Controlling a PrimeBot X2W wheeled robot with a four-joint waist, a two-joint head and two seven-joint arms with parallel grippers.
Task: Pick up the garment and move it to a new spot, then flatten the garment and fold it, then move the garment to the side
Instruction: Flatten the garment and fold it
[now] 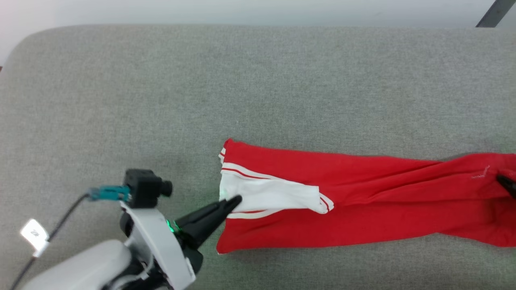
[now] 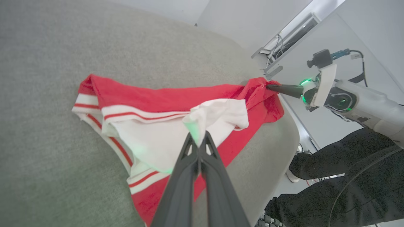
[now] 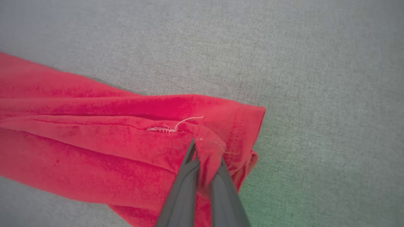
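Nearby, a person's leg [image 2: 331,195] flanks the table [image 1: 201,100] bearing the garment [image 1: 363,193].

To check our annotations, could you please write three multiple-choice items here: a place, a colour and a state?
1. Where does the left gripper pinch the soft red jersey garment? A. red hem B. white sleeve C. collar
2. What colour is the woven fabric surface beneath? A. blue B. brown C. grey
3. The right gripper is: A. shut on red cloth B. open above it C. resting empty
Answers: B, it clamps white cloth; C, grey weave all around; A, red fabric bunches in it.
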